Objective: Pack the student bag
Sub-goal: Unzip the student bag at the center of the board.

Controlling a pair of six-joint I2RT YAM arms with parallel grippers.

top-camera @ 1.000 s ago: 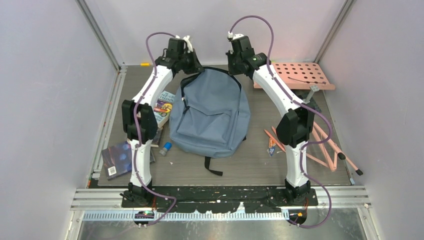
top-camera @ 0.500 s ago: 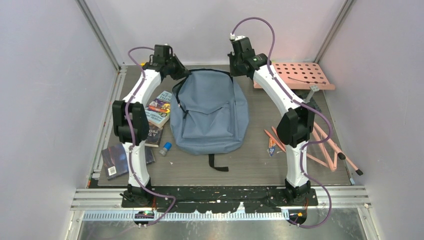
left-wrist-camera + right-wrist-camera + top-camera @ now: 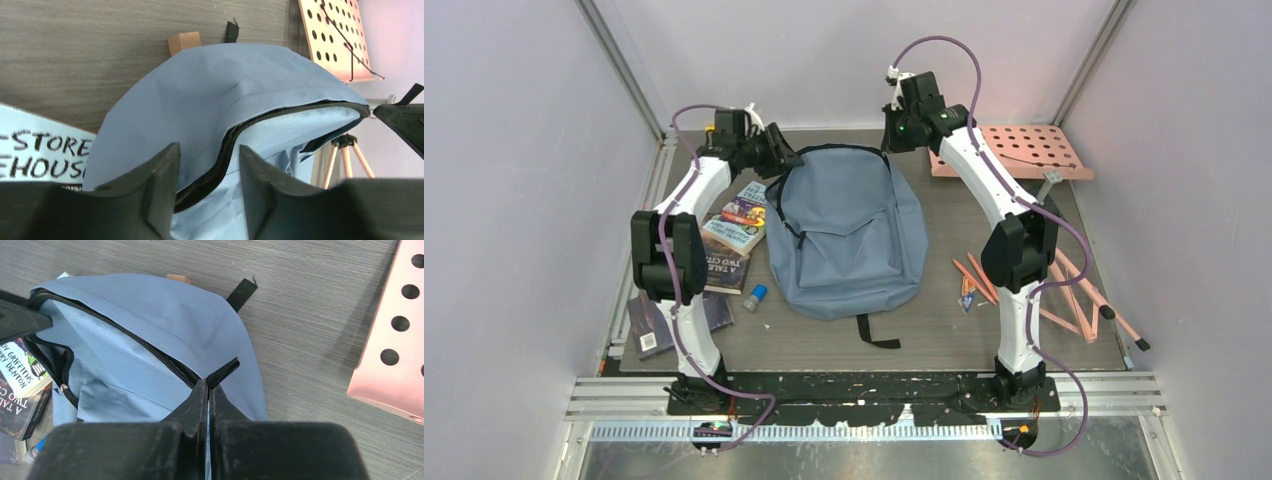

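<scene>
The student bag point(image 3: 849, 235), a large grey-blue backpack, lies flat in the middle of the table with its top toward the far edge. My left gripper point(image 3: 780, 160) is at the bag's top left corner. In the left wrist view it point(image 3: 207, 170) is open, and the dark zipper line point(image 3: 227, 150) runs between its fingers without being pinched. My right gripper point(image 3: 900, 132) is at the bag's top right. The right wrist view shows it point(image 3: 208, 385) shut on the zipper edge of the bag point(image 3: 150, 325), holding that edge up.
Books point(image 3: 736, 228) lie left of the bag, another book point(image 3: 662, 318) sits nearer the front left, and a small blue object point(image 3: 755, 294) is beside the bag. A pink perforated board point(image 3: 1024, 150) stands at the back right. Orange sticks point(image 3: 1074, 290) lie to the right.
My left gripper has swung left and down along the bag's top edge and has opened, letting go. The bag has shifted slightly right. The right gripper stays shut at the top right.
</scene>
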